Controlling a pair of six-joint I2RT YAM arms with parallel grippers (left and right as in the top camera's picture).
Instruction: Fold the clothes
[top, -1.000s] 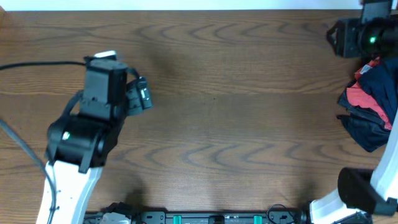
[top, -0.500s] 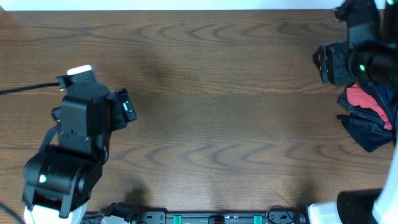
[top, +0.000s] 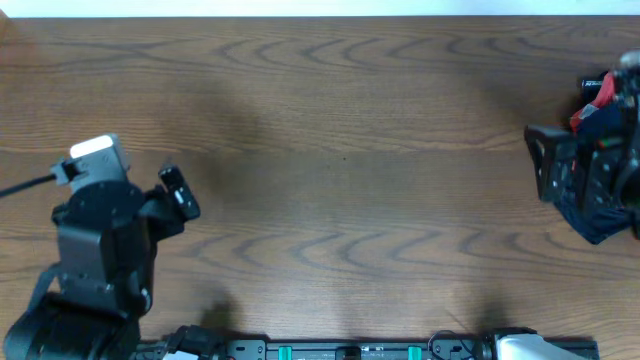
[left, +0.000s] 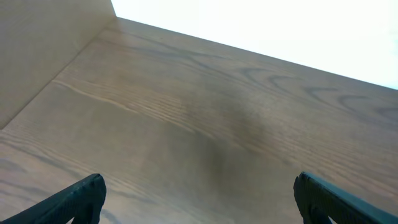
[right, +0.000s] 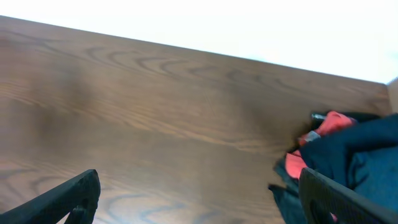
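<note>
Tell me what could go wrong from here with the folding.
1. The clothes lie bunched at the right side of the table; a pull may drag them off.
2. The open right gripper may pinch several layers together.
3. The left gripper is far off, so it cannot steady them.

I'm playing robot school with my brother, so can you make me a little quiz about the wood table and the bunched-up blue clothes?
1. True or false: the crumpled dark navy-blue fabric clothes lie spread flat in the middle of the brown wooden table.
2. Where are the clothes? A) left edge B) middle C) right edge
3. Fill in: the left arm's fingers and the right arm's fingers are both ___, holding nothing.

Key: 1 false (bunched up); 2 C; 3 open.
</note>
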